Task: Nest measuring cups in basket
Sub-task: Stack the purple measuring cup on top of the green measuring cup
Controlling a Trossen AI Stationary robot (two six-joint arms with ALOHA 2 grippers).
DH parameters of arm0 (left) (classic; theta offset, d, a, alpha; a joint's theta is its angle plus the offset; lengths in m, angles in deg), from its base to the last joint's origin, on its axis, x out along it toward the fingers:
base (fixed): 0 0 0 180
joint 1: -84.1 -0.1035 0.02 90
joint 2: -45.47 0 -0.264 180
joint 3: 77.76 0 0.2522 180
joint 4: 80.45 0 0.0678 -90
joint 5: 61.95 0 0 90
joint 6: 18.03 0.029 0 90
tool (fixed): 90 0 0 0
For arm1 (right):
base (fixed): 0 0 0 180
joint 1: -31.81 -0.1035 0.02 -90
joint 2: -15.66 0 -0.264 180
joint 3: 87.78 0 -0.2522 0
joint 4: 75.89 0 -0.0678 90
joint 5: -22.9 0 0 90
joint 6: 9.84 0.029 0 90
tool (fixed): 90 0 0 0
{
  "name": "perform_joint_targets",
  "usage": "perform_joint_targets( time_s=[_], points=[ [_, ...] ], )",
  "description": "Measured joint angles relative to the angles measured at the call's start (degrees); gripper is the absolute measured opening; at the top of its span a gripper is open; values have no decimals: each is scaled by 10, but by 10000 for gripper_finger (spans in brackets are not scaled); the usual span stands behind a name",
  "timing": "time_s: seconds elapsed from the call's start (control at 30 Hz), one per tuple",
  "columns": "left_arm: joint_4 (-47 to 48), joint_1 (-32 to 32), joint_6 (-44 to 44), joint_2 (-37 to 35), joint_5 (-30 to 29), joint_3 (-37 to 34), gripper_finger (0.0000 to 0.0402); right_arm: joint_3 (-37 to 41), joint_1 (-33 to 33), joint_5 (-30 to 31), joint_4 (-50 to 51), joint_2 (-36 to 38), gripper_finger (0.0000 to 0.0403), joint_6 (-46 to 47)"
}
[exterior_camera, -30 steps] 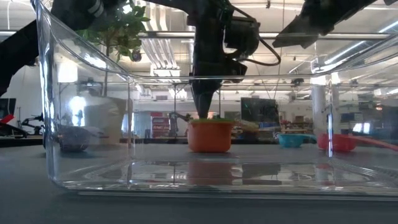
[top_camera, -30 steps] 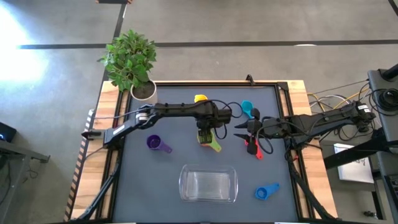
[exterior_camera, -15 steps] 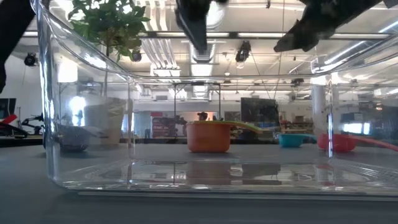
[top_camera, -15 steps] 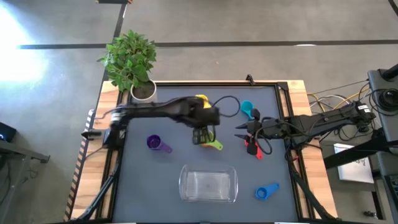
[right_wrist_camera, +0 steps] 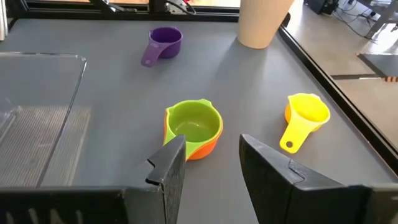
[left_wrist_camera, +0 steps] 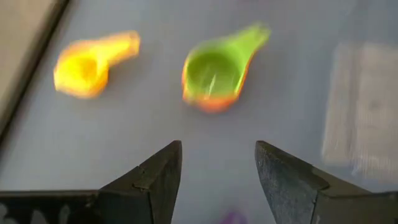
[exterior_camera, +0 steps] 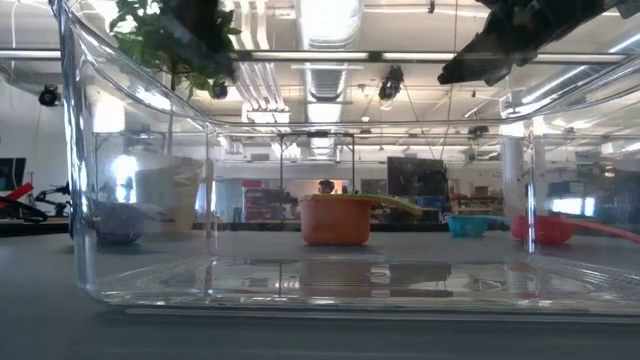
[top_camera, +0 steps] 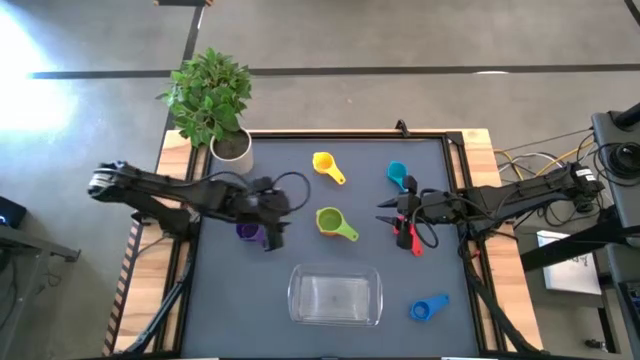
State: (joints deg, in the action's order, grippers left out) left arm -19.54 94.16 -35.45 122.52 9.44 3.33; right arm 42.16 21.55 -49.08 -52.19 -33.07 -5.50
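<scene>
A green cup sits nested inside an orange cup (top_camera: 330, 221) (right_wrist_camera: 193, 129) at mid-table. The purple cup (top_camera: 247, 232) stands left of them, with my left gripper (top_camera: 272, 236) (left_wrist_camera: 217, 162) open in the air just above and beside it. My right gripper (top_camera: 382, 212) (right_wrist_camera: 211, 155) hovers open, right of the green cup and above the red cup (top_camera: 406, 236). Yellow (top_camera: 323, 163) and teal (top_camera: 397, 175) cups lie toward the far edge. The blue cup (top_camera: 428, 308) rests at the near right. The clear basket (top_camera: 335, 296) stands near the front edge.
A potted plant (top_camera: 212, 100) stands at the far left corner. Cables trail from both arms over the table. In the low view the basket's clear wall (exterior_camera: 140, 200) fills the foreground, with the orange cup (exterior_camera: 337, 220) behind it.
My left gripper has come up off the green-in-orange cups and swung quickly toward the table's left edge, ending above the purple cup. The green cup stays nested in the orange one.
</scene>
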Motion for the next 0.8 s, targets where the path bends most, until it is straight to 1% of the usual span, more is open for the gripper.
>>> perform_joint_targets(
  time_s=[0.1, 0.2, 0.3, 0.37, 0.6, 0.8],
  points=[
    [3, 3, -47, -54, 0, -85, 186, 0, 0, 0, 0, 0, 139, -4],
    [5, 6, -77, -95, 11, -146, 186, 0, 0, 0, -1, 0, 139, -4],
    [8, 8, -103, -120, 41, -187, 186, 0, 0, 0, -4, 0, 139, -4],
    [15, 13, -114, -128, 46, -205, 186, 0, 0, 0, -4, 0, 139, -3],
    [101, 33, -146, -105, 47, -237, 186, 0, 0, 0, -4, 0, 139, 7],
    [92, 53, -143, -58, 53, -239, 186, 0, 0, 0, -4, -1, 139, 9]
  ],
)
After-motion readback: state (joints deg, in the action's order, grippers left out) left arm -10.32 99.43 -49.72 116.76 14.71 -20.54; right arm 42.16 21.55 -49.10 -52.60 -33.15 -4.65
